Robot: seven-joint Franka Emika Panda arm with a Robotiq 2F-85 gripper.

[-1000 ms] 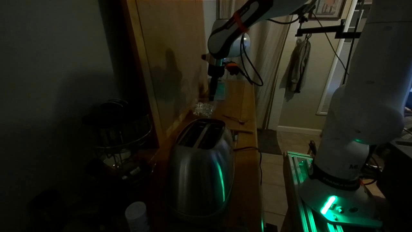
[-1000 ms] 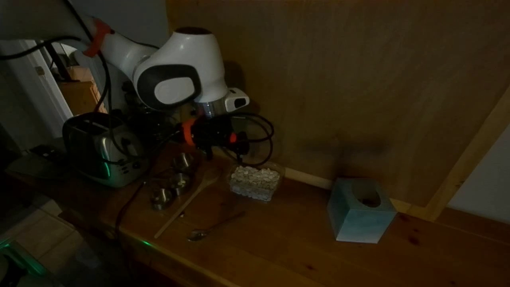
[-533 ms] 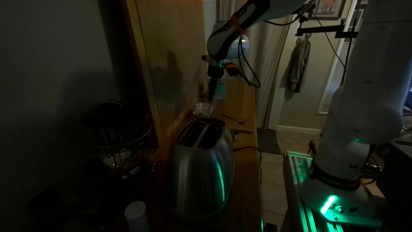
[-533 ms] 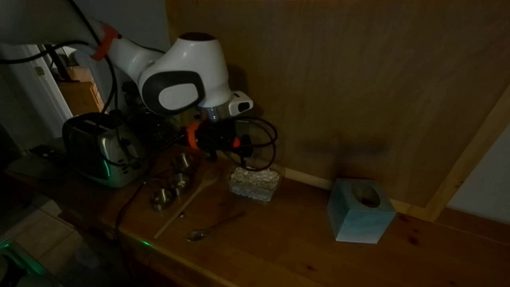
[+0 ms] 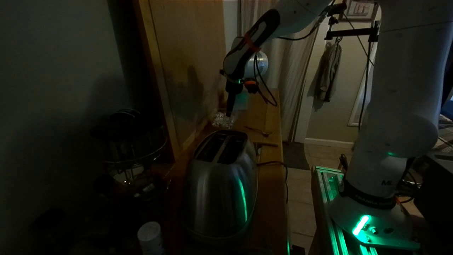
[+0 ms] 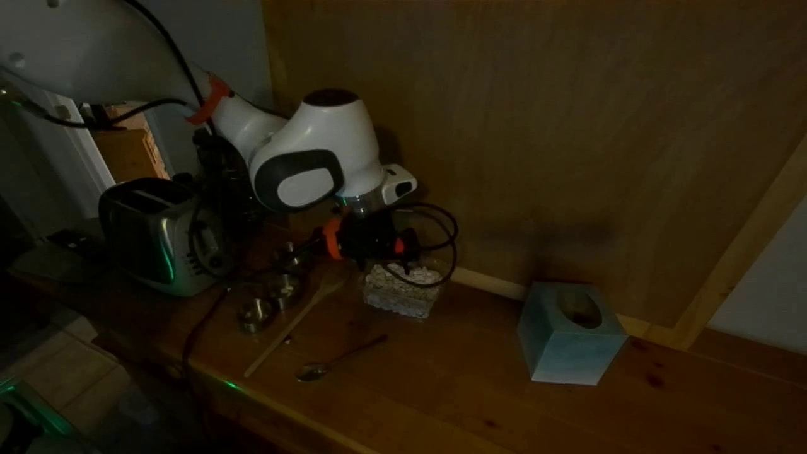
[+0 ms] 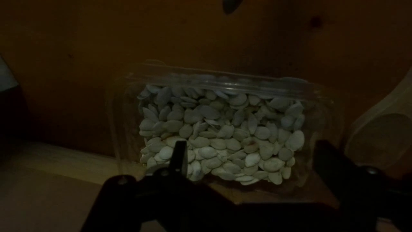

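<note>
Hanging jaws-apart over one seed tub (image 7: 225, 86), one gripper (image 7: 250, 144), three cups (image 6: 253, 323), two spoons (image 6: 313, 372)

Wooden countertop (image 6: 479, 403) bearing metal toaster (image 6: 142, 233), three small metal cups (image 6: 255, 316), wooden spoon (image 6: 294, 324), metal spoon (image 6: 313, 371), clear seed-filled tub (image 7: 231, 85), blue tissue box (image 6: 567, 354)

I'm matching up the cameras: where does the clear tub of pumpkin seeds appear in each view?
In an exterior view: tub of pumpkin seeds, near the centre, beyond the toaster.
In an exterior view: tub, just below centre.
Wrist view: tub, across the middle.
Shared landmark: the open gripper, over the tub in all three.
</note>
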